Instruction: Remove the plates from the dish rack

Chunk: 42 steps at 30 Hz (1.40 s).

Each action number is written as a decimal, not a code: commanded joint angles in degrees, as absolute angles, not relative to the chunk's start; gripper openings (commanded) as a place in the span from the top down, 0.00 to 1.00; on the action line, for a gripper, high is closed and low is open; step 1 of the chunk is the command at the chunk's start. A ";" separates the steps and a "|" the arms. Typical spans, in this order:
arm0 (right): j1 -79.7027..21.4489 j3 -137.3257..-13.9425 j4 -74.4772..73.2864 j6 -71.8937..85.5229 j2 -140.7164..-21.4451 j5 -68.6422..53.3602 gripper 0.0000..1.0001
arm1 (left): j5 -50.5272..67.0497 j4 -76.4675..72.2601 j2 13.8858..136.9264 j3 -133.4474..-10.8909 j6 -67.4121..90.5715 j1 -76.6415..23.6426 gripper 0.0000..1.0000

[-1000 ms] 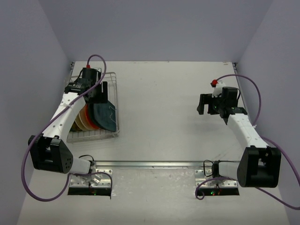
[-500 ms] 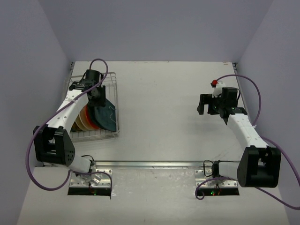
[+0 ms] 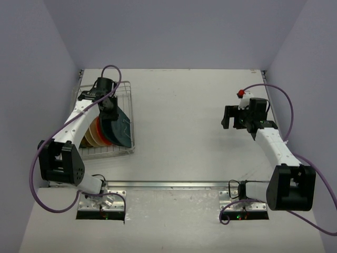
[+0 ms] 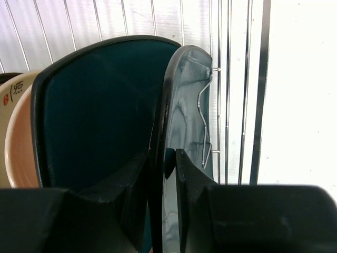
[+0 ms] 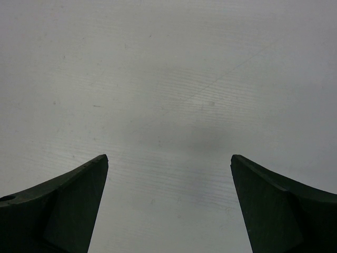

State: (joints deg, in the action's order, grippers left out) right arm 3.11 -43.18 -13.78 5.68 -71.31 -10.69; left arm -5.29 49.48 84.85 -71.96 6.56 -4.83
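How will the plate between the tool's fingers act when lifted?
Probably stiff: the plate stands on edge without sagging. Its glossy face looks slippery, so it might slide in the tool. If held only at the rim, it may swing.

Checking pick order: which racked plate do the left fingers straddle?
The outermost dark teal plate, at the row's end: the left gripper straddles its rim. Other plates stand behind it.

Upright plates point(image 3: 118, 130) inside silver dish rack point(image 3: 125, 90)
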 commanded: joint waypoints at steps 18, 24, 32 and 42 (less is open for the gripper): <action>2.72 -45.99 -11.22 13.46 -67.34 -27.72 0.01 | 6.51 50.52 69.67 -88.86 -8.89 -5.27 1.00; 2.32 -48.54 -7.54 23.43 -69.96 -40.98 0.01 | 36.73 39.28 65.70 -79.03 0.47 -5.27 1.00; -3.83 -46.43 12.97 46.72 -74.83 -51.63 0.01 | 44.76 -6.58 58.80 -54.77 34.79 -6.48 1.00; -17.47 -53.58 8.03 35.47 -80.95 -51.10 0.11 | 43.91 -16.06 63.37 -51.56 45.56 -14.06 1.00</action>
State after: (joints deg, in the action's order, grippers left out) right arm -12.96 -48.34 8.31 42.01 -80.99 -49.78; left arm 39.89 -0.34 64.25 -49.36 37.38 -13.19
